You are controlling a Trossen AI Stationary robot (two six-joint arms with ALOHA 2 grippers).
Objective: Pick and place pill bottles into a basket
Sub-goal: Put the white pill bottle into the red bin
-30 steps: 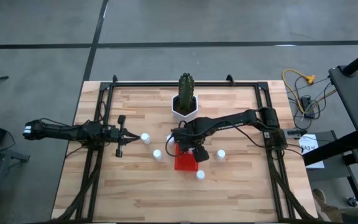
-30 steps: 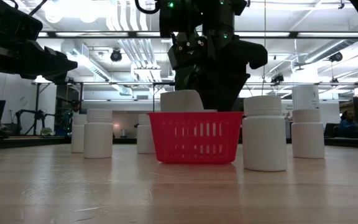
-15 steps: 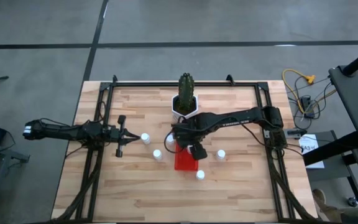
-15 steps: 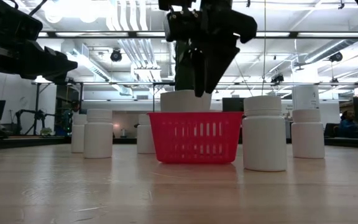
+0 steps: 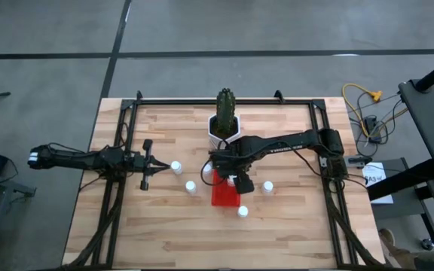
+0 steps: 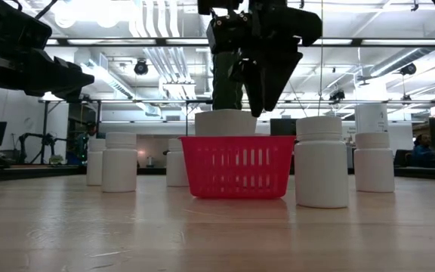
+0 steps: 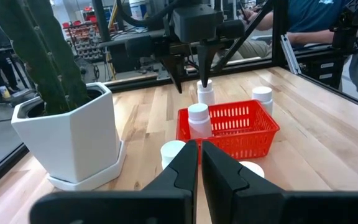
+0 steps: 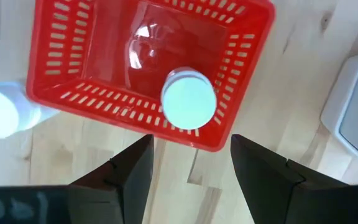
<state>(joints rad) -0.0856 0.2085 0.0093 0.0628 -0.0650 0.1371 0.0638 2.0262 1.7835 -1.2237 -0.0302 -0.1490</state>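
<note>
Above the basket (image 8: pixel 73 93) holding 1 pill bottle (image 8: pixel 188 101), the right gripper (image 8: pixel 190 163) hangs spread.

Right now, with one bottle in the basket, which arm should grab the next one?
Right. Its open hand hangs just above the red basket, with a pill bottle standing close on its own side. The left hand is shut and waits near the table's left side.

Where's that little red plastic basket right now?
In the high view the red basket sits mid-table, just in front of the white cactus pot, under the right gripper.
</note>
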